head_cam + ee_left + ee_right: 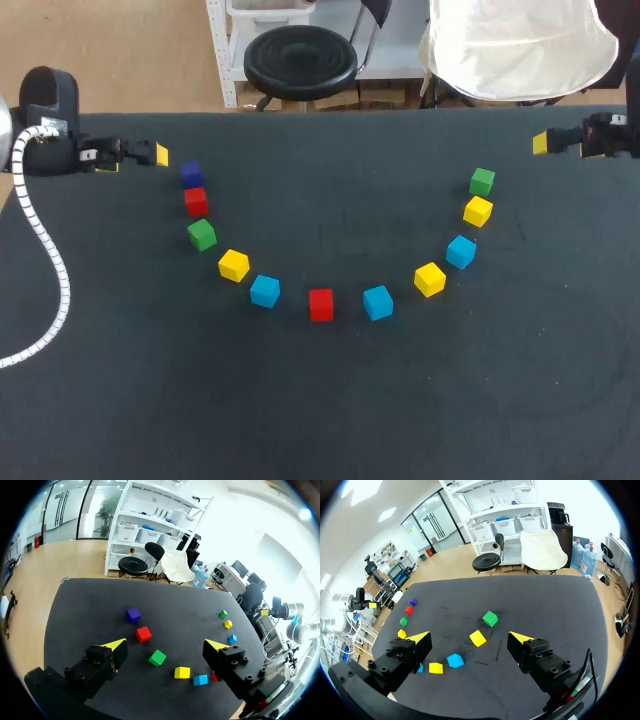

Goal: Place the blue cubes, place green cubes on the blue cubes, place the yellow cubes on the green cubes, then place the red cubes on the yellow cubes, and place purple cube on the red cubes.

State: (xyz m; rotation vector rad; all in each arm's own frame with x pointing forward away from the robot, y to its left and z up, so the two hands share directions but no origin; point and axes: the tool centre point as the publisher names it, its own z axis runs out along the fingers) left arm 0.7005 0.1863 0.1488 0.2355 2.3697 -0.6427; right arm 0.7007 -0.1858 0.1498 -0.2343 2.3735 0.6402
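Observation:
Coloured cubes lie in an arc on the black table (330, 400). From the left they run purple (191, 173), red (196, 201), green (201, 234), yellow (233, 265), blue (265, 291), red (321, 304), blue (377, 302), yellow (430, 279), blue (461, 251), yellow (478, 211), green (482, 181). My left gripper (158, 155) hovers open at the far left, just beyond the purple cube (133, 615). My right gripper (541, 143) is open at the far right, apart from the green cube (490, 618). Neither holds anything.
A white corrugated cable (45, 250) trails from my left arm across the table's left side. The near half of the table is bare black cloth.

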